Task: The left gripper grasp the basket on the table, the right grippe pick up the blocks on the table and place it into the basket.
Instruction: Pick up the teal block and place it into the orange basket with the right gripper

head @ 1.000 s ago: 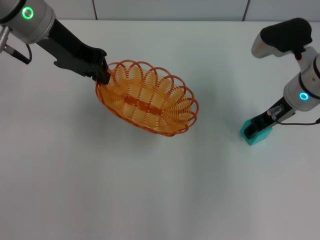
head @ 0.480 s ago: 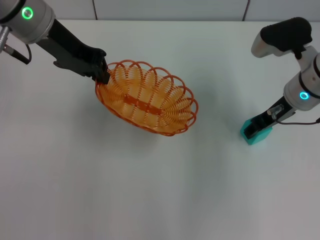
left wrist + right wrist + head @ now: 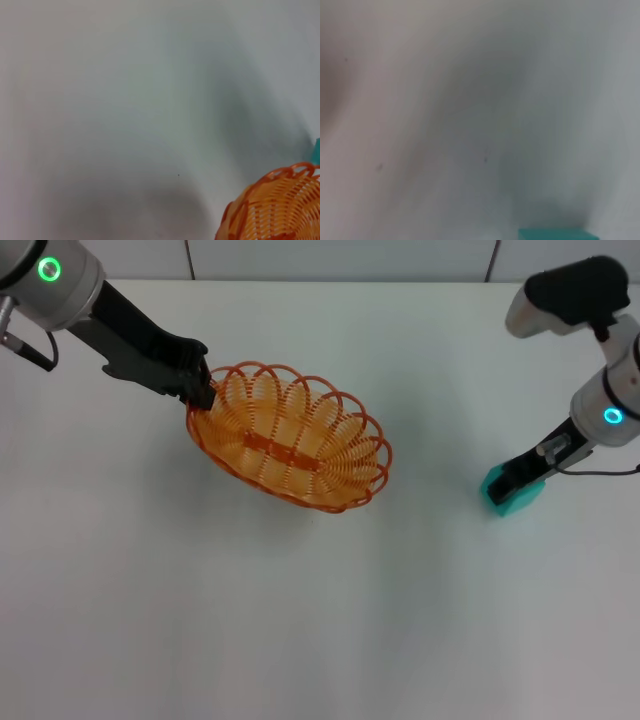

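The left gripper (image 3: 203,390) reaches in from the upper left of the head view, its dark forearm slanting down and to the right from the green-ringed joint in the corner. Its fingers are closed on the far-left end of the basket (image 3: 290,437), pinching the looped rim. The basket is an oval of orange wire lying slantwise left of the middle of the frame, on the white tabletop (image 3: 300,620), with a flat orange strip along its base. In the left wrist view only a part of the basket's rim and weave (image 3: 272,210) shows at the lower right corner, with bare tabletop around it.

The right gripper (image 3: 515,482) comes down from the upper right of the head view; the arm bends at the cyan-ringed joint and the slim black gripper slants down and to the left. Its fingers are clamped on the block (image 3: 512,493), a small teal cube at the right of the frame, well apart from the basket. Whether the block touches the tabletop cannot be told. In the right wrist view a strip of the block (image 3: 552,234) shows at the bottom edge.
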Robot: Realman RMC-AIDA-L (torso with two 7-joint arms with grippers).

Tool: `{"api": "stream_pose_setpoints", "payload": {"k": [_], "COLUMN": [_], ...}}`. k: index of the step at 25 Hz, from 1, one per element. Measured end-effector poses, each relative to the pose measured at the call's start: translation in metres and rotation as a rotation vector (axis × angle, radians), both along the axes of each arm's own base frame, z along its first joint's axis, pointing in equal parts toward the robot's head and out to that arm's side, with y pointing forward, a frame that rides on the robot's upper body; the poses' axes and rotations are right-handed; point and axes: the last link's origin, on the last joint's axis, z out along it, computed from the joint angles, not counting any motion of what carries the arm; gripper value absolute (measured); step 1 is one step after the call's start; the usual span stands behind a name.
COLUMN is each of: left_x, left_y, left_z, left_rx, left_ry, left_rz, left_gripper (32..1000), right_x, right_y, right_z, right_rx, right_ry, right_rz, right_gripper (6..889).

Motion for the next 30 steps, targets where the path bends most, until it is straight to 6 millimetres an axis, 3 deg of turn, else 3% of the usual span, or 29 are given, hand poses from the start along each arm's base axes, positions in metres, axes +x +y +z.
{"api": "stream_pose_setpoints", "payload": {"k": [12, 17, 18, 19, 22, 26, 30], "left_x": [-0.001, 0.000, 0.000, 0.001, 0.002, 0.004, 0.005], "left_y": [0.000, 0.001, 0.001, 0.001, 0.001, 0.002, 0.003], "left_z": [0.001, 0.001, 0.001, 0.001, 0.001, 0.001, 0.001], "left_rx": [0.006, 0.006, 0.006, 0.006, 0.004, 0.005, 0.006], "left_ry": [-0.004, -0.005, -0.004, -0.004, -0.002, -0.003, -0.005], "left_rz": [0.003, 0.001, -0.001, -0.002, -0.006, -0.009, -0.012], "left_gripper": [95, 95, 95, 95, 95, 95, 95], "right_x": [-0.044, -0.079, -0.094, -0.094, -0.119, -0.149, -0.173], "right_y": [0.008, 0.010, 0.009, 0.009, 0.005, -0.004, -0.014], "right_z": [0.043, 0.071, 0.081, 0.081, 0.092, 0.091, 0.075], "right_rx": [0.064, 0.127, 0.147, 0.147, 0.169, 0.146, 0.079], "right_ry": [0.020, 0.026, 0.026, 0.026, 0.027, 0.021, 0.051], "right_rz": [0.082, 0.178, 0.219, 0.219, 0.295, 0.398, 0.476], "right_gripper": [513, 513, 513, 512, 512, 512, 512]}}
